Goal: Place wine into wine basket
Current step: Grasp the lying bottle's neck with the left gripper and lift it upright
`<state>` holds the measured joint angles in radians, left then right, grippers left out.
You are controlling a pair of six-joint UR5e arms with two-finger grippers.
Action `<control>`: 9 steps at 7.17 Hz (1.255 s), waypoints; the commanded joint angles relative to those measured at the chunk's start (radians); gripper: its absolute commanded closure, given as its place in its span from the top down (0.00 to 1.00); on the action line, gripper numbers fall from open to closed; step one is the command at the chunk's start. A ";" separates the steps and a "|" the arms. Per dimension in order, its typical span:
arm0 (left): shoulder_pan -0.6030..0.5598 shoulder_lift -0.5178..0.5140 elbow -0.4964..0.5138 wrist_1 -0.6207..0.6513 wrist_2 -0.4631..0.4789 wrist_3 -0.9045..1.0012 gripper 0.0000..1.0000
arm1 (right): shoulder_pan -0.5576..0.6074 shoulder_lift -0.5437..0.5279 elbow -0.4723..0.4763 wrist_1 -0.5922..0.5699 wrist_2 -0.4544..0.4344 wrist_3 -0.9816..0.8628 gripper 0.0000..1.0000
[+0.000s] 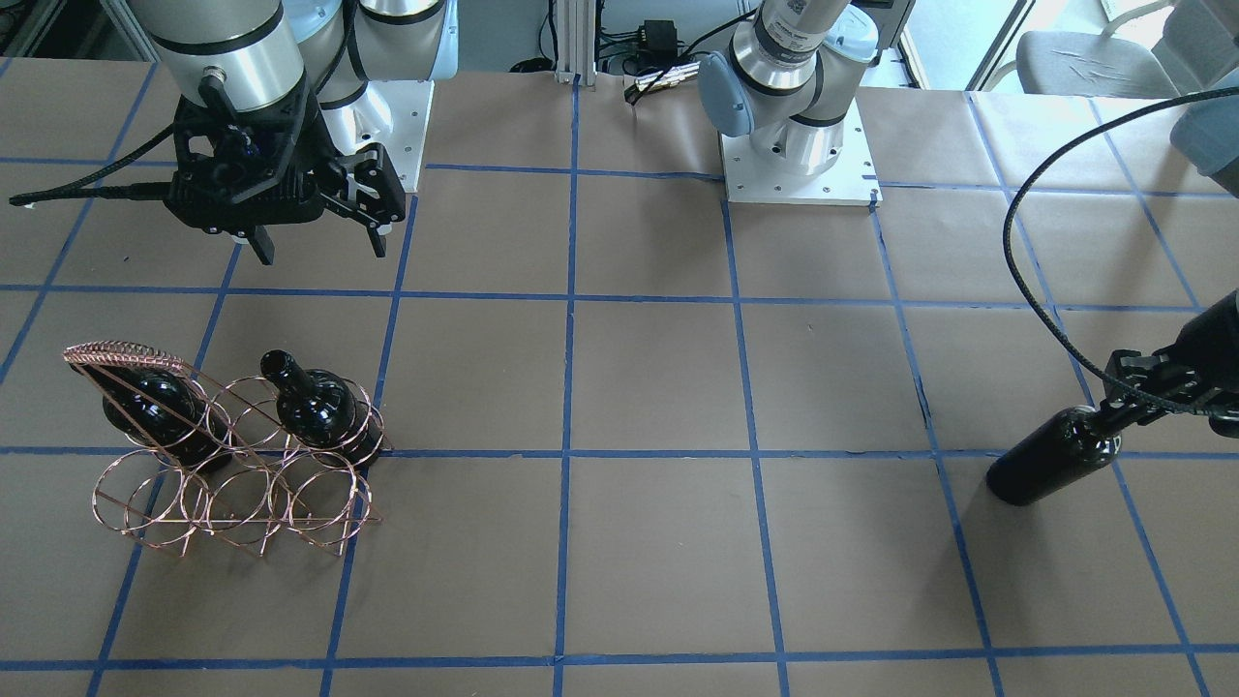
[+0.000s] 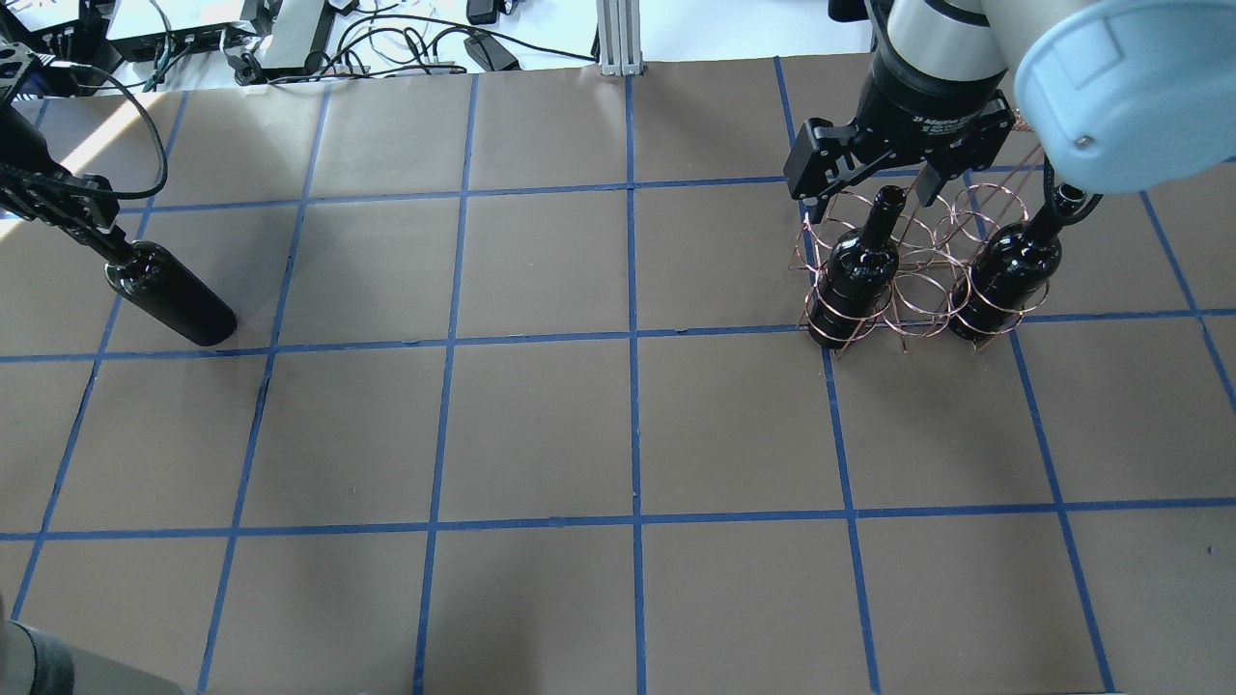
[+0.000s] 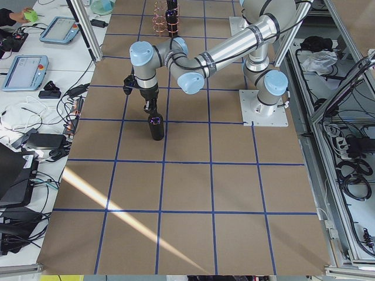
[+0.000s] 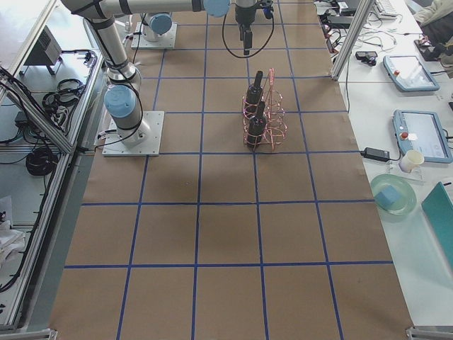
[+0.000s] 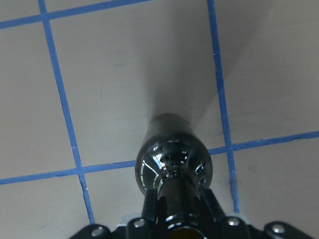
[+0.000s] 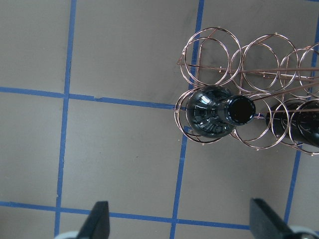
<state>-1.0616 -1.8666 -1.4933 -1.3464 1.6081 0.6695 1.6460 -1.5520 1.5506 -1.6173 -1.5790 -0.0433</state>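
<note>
While wine [image 1: 1050,455] stands upright, well apart from wine basket [image 1: 126,353], neck is between left gripper's closing fingers; right gripper [image 1: 319,248] is seen spread, near wine basket.

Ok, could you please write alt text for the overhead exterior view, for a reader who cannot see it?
The left pincer is closing around a dark wine bottle's neck at the left of a brown table with a blue tape grid. At the right, the open right pincer hangs near a copper wire basket holding two more bottles.
</note>
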 commanded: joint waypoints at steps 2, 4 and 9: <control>-0.001 0.024 0.013 -0.011 -0.004 -0.002 0.00 | 0.002 0.000 0.005 -0.001 0.004 0.000 1.00; -0.049 0.067 0.008 -0.080 -0.007 -0.040 0.00 | 0.002 0.000 0.005 -0.001 0.004 0.000 1.00; -0.481 0.172 -0.085 -0.051 -0.034 -0.713 0.00 | 0.002 0.000 0.005 0.001 0.005 0.000 1.00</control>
<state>-1.4357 -1.7041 -1.5649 -1.4327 1.5780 0.0976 1.6476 -1.5524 1.5555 -1.6168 -1.5770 -0.0434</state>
